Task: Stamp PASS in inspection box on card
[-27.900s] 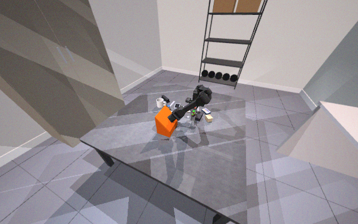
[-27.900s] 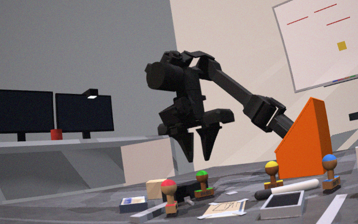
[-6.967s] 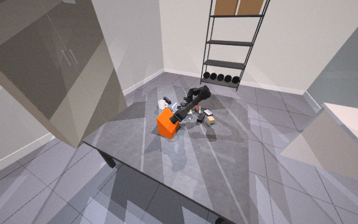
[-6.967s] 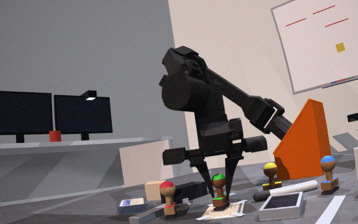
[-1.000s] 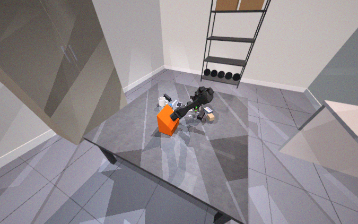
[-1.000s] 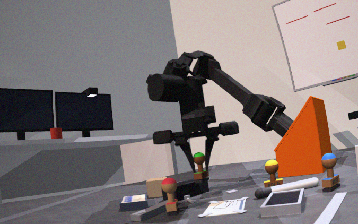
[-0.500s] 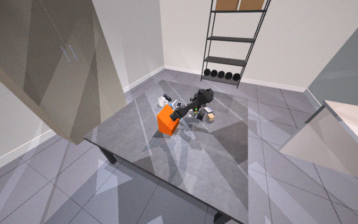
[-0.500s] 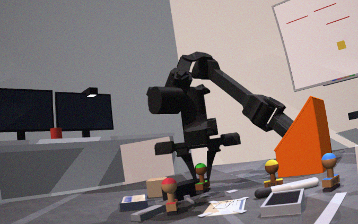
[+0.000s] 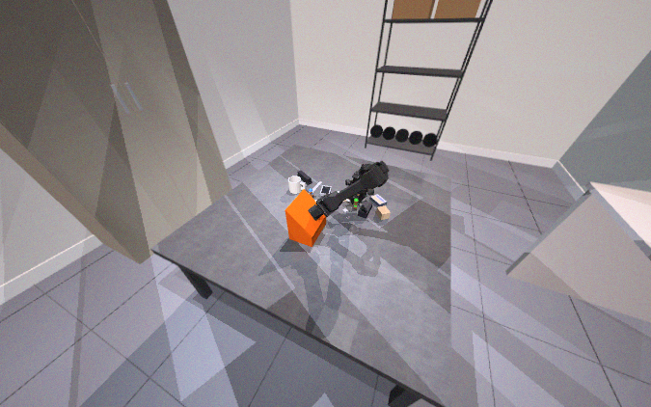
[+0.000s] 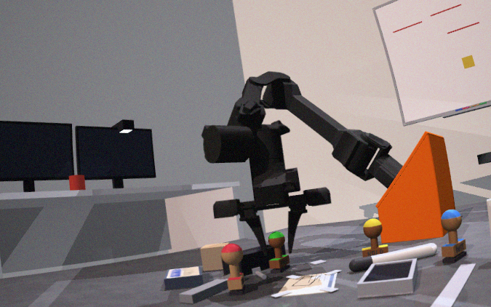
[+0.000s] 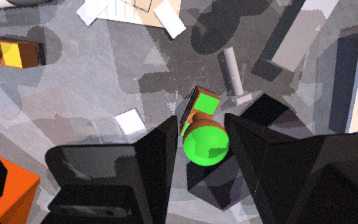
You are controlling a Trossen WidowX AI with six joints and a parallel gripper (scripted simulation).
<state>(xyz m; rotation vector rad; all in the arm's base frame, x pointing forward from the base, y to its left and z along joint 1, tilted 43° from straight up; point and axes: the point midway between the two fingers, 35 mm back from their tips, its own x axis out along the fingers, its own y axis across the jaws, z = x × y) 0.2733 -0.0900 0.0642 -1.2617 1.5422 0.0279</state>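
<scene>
The green-topped stamp (image 9: 355, 202) (image 10: 276, 239) (image 11: 206, 146) stands upright on the bench beside a black block; its label does not show. My gripper (image 10: 278, 252) (image 11: 200, 119) is open, with one finger on each side of this stamp and gaps visible in the wrist view. The card (image 10: 304, 286) (image 11: 166, 7) lies taped down, nearer the exterior camera, with dark lines on it; whether there is a clean print in its box cannot be made out. The ink pad (image 9: 326, 190) (image 10: 388, 271) is a dark pad in a pale tray, right of the card in the exterior view.
The red-topped stamp (image 10: 232, 254), yellow-topped stamp (image 10: 372, 228) and blue-topped stamp (image 10: 451, 221) stand around the card. A black block (image 11: 220, 184), grey bar (image 10: 204, 290), stamp-pad box (image 10: 183, 281), cardboard block (image 10: 213, 257), white marker (image 10: 403, 253) and orange wedge (image 9: 303, 222) (image 10: 414, 202) are nearby.
</scene>
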